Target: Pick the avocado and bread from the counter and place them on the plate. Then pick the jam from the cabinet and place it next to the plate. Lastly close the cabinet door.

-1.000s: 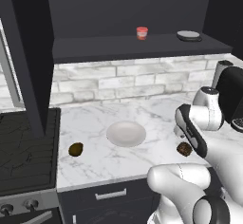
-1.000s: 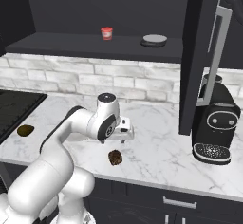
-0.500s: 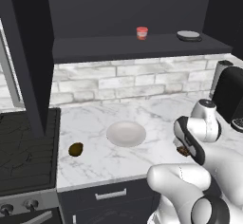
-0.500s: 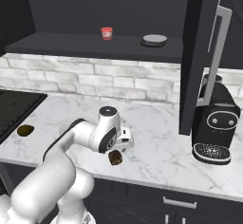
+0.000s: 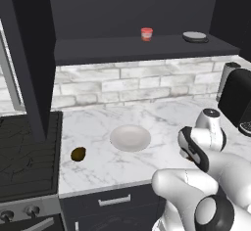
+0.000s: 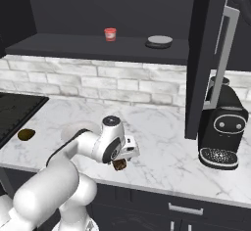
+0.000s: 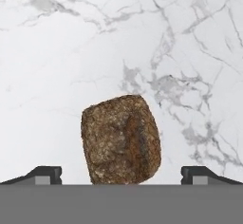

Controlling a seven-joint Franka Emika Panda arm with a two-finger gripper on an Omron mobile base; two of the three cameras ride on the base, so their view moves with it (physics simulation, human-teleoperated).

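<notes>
**Two finger tips spread wide around the bread**

Two dark finger tips [image 7: 45, 174] sit at the lower left and lower right of the hand view, well apart, with the bread [image 7: 121, 139] between them in the lower middle of the frame. Neither tip touches the loaf, so the hand [image 7: 121, 175] is spread open with nothing pinched. The bread is a knobbly dark brown lump with a reddish streak, lying on the white marble counter [image 7: 118, 38].

In the right base view the hand [image 6: 119, 164] hangs low at the front edge of the counter [image 6: 166, 151], just below centre frame, and the bread [image 6: 119, 165] shows as a dark lump right under it. In the left base view the hand is mostly hidden behind the arm at the right of the frame, and a sliver of the bread [image 5: 190, 158] peeks out beside it.

The plate [image 5: 130, 138] lies at the centre of the left base view, white and bare, apart from the bread. The avocado [image 5: 78, 153] lies left of the plate, near the stove edge; in the right base view it [image 6: 26, 134] is at the far left.

The jam [image 5: 146, 34] stands on the open cabinet shelf [image 5: 147, 49] in the upper middle, with a grey disc [image 5: 194, 36] to its right. The cabinet door [image 6: 206, 54] stands open at the upper right of the right base view, above a black coffee machine [image 6: 223, 132].
</notes>
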